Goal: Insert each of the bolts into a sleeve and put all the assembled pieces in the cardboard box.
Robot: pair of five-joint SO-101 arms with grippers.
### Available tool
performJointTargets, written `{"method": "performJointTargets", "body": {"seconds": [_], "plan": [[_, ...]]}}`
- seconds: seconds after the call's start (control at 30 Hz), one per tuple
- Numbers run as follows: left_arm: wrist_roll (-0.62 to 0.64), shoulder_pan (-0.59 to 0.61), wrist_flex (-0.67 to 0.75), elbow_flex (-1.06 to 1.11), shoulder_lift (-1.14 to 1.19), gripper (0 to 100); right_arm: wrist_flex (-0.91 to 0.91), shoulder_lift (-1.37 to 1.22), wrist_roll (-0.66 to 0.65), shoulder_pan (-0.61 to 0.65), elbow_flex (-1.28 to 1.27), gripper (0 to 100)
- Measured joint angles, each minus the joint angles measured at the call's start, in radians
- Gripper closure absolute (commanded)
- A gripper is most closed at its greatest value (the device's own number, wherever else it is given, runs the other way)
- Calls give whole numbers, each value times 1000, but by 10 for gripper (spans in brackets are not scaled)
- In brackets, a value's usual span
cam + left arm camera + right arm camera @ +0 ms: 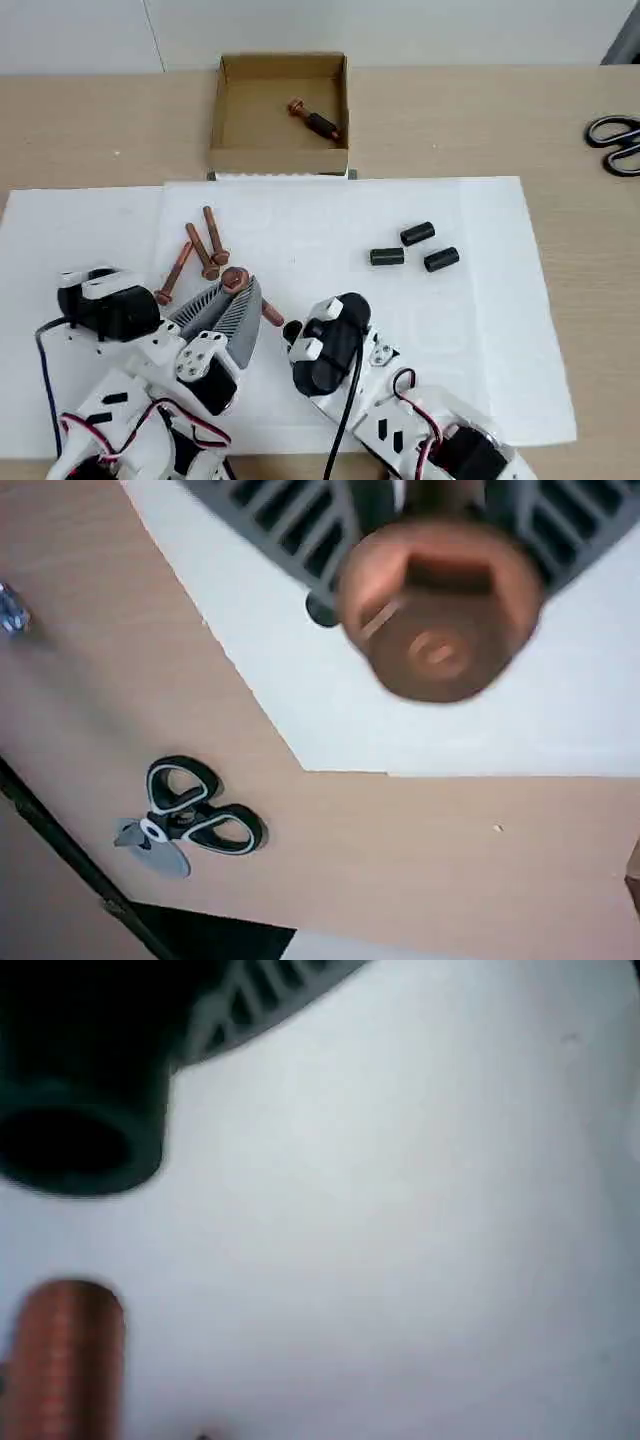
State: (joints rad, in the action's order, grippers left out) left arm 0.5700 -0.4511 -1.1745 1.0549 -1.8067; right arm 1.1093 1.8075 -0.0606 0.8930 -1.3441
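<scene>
A light wooden surface [100,120] spans the frame. White paper [330,215] covers its centre and lower left. A cardboard box [278,160] sits at upper centre, at the paper's top edge. Black-handled scissors [615,143] lie at the upper right edge.

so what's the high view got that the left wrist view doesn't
High view, not left wrist: the box with one assembled piece inside, three loose sleeves, three loose bolts and both arms. Left wrist, not high: the held bolt seen head-on and close, and the table edge past the scissors. Both: that bolt in the left tool, the scissors, the white paper and the table.
</scene>
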Motion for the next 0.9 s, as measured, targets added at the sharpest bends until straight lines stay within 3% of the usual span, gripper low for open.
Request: {"method": "performJointTargets", "body": {"seconds": [0.9], "plan": [[-21,-164,-41,83,0,994,-55,0,0,2,-2,996]]}}
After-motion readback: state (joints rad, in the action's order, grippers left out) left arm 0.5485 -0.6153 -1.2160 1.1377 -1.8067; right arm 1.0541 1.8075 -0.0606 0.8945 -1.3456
